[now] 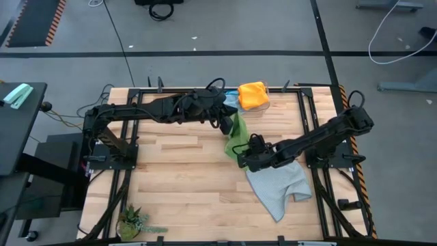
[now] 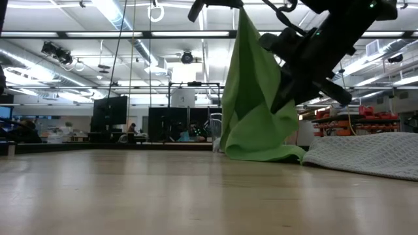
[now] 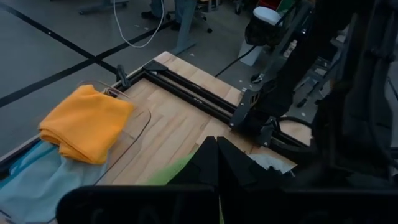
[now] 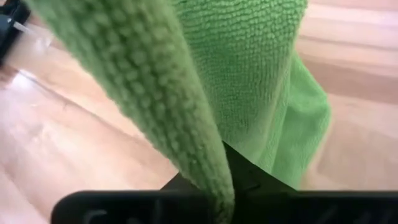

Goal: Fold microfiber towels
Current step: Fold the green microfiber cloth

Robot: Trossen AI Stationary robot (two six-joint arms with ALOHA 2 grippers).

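— While my left gripper (image 1: 227, 124) hangs high with its fingers pinched on the top of the green towel (image 1: 237, 139), where does the cloth lie from you?

— It drapes straight down from me, its long axis near upright, and its lower end is bunched on the table (image 1: 177, 171). My right gripper (image 1: 244, 159) is low, at the cloth's hanging edge; the right wrist view shows green fabric running into its fingers, which have come together on it.

— So which arm is nearer the free part?

— The right one, I judge. The left sits at the top, toward the far edge; the right is lower and closer to the table's middle. Spreading the cloth flat would turn on drawing those two holds apart along the edge between them.

— Count the towels for me.

— Four. One green, lifted between my grippers. One grey towel (image 1: 281, 184), lying rumpled just beside and under the right arm, toward the near right corner. One orange towel (image 1: 253, 95), folded, at the far edge. One light blue towel (image 3: 31, 186), beneath and beside the orange, touching it.

— And arms?

— Two, both on the green cloth.
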